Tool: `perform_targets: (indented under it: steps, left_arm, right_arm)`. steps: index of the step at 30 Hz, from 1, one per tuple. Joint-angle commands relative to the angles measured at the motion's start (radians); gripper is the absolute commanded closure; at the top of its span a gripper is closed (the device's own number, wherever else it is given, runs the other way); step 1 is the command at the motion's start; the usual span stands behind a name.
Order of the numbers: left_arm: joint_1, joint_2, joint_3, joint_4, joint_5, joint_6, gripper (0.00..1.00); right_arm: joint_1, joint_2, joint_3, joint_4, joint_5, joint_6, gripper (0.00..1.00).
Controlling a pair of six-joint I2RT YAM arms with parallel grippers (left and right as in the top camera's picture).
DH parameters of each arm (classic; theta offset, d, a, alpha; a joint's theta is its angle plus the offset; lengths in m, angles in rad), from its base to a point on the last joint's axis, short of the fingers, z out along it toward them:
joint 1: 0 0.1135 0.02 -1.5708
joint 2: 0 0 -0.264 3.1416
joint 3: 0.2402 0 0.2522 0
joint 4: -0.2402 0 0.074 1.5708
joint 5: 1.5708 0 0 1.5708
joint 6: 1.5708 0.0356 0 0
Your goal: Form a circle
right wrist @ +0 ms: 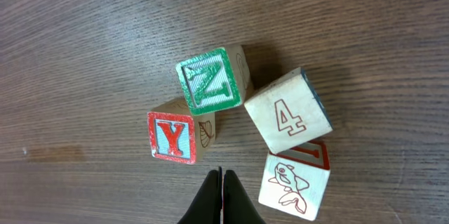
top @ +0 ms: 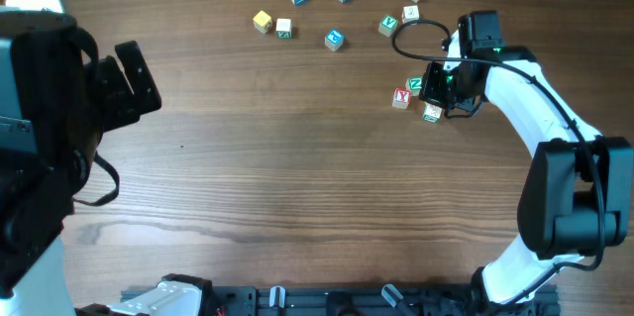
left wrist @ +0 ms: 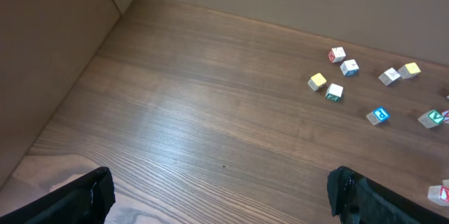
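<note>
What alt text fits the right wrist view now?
A red Y cube, green Z cube, 4 cube and fish cube sit in a tight arc on the table. The right gripper, shut, points into the arc's open side.

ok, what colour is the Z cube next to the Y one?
Green face on the Z cube, beside the red Y cube. Clearest in the right wrist view.

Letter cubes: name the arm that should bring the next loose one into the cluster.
Right. The right gripper, shut, sits at the four-cube cluster, and the loose cubes lie close by its arm. The left gripper hangs open far off on the other side, away from every cube.
</note>
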Motion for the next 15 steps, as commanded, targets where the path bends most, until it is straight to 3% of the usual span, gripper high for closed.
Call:
perform_targets:
  steps: [1, 15]
  left_arm:
    - [0.005, 0.000, 0.000, 0.000, -0.013, 0.002, 0.00]
    - [0.005, 0.000, 0.000, 0.000, -0.013, 0.002, 0.00]
  right_arm:
    - [0.000, 0.017, 0.011, 0.007, -0.018, -0.021, 0.96]
    - [0.002, 0.038, 0.011, 0.017, -0.018, -0.099, 0.96]
